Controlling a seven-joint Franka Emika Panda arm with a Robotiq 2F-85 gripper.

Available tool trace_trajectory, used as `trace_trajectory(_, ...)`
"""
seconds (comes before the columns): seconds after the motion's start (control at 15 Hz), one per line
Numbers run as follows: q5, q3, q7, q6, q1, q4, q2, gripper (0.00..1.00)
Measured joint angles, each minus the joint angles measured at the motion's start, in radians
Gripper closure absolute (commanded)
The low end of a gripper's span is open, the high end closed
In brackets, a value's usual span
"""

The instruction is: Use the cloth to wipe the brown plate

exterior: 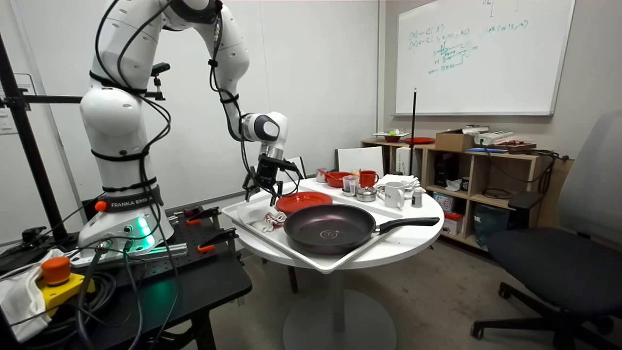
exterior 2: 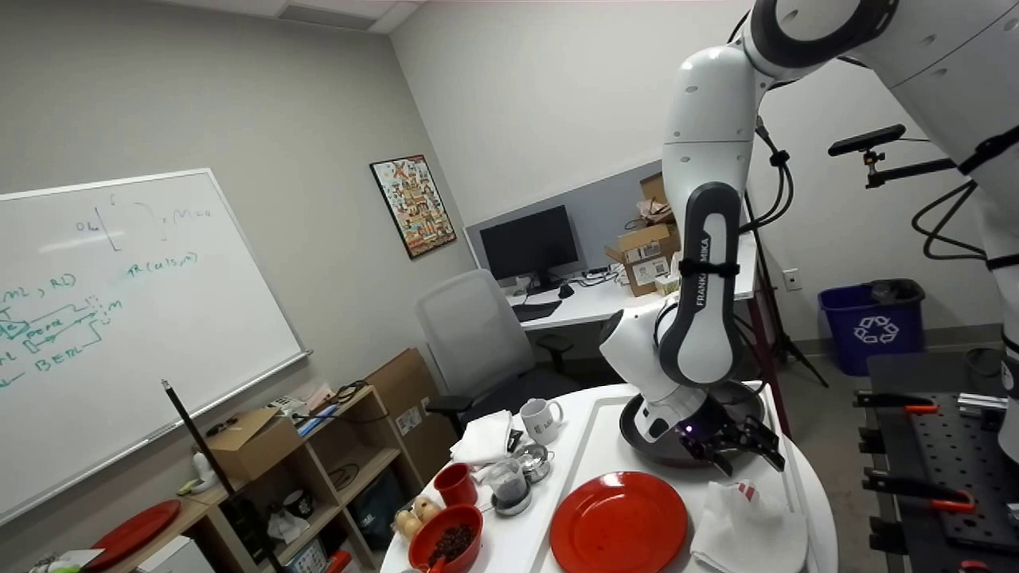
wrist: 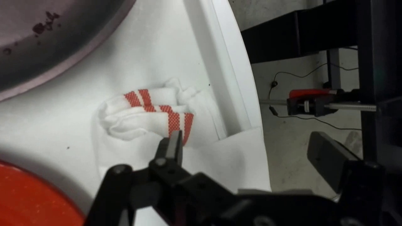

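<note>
The gripper hangs near the cloth, fingers spread apart, nothing between them. Partly bunched, the cloth lies on the tray just beside the red plate. It should be light, soft and limp, probably best pinched by the raised striped folds.

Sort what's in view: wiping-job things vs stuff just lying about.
For the job:
striped cloth
red plate beside it
gripper, open and empty

Lying about:
frying pan
white mug
red mug
red bowl
white pile by the white mug, cloth or paper unclear
</note>
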Motion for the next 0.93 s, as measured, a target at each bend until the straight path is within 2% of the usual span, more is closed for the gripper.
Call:
trace_trajectory(0.47, -0.226, -0.023, 0.133, -0.024, 0.055, 0.056, 0.116, 0.0)
trace_trajectory(0.93, -0.395, -0.024, 0.191, -0.041, 0.105, 0.087, 0.153, 0.0)
